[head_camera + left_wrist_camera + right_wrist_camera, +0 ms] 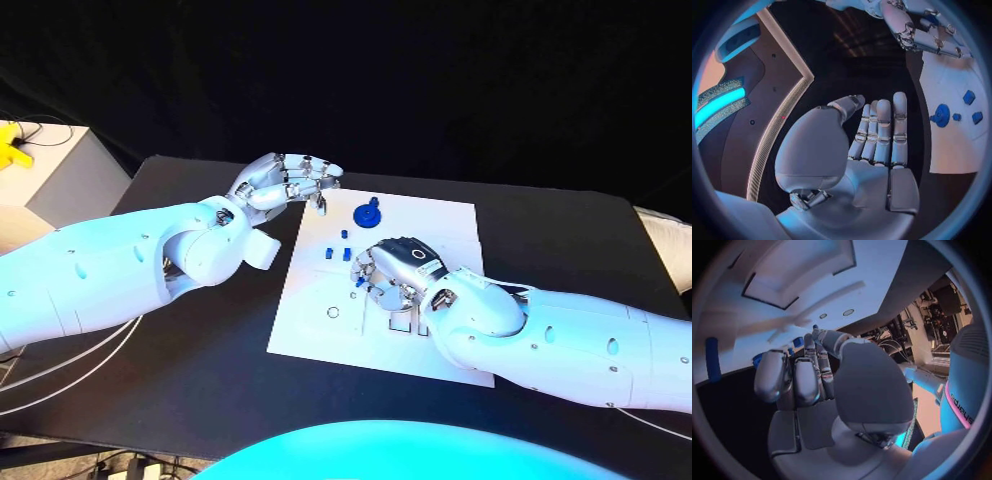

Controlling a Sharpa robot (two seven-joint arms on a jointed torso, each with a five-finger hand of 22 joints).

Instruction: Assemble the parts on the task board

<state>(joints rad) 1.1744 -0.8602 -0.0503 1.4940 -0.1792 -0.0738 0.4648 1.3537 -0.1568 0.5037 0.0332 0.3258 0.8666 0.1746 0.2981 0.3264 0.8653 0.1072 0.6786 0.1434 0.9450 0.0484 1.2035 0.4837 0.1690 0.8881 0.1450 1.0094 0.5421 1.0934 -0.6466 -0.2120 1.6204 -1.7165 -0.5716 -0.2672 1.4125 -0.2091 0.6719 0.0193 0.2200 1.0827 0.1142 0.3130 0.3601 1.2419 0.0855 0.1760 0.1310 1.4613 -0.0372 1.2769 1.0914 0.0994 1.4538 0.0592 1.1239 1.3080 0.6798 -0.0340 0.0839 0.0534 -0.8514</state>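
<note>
Several Parts Loose, Little Yet Assembled

Two hands work over the white board (332, 330), taken from left to right; the left hand (281, 185) hovers at the board's eleven o'clock corner, above the black table (173, 400); in the left wrist view its fingers (882, 130) lie straight and side by side with nothing in the palm; in the head view a small blue piece shows below and to the right of its fingertips, loose on the board and not pinched. Next comes a blue round part (369, 214) near the board's twelve o'clock edge, with a few small blue pieces (340, 248) just below it, lying loose; toward seven o'clock a small round hole (333, 312) stands unfilled. The right hand (397, 265) rests over the board's middle, palm down, fingers curled toward the surface; what it grips, if anything, is hidden, so I cannot tell its state; the right wrist view shows a blue piece (712, 358) beyond its fingers (807, 380).

Judging by the loose pieces and the open hole, assembly seems at an early stage; most of the fitting is probably left.
</note>
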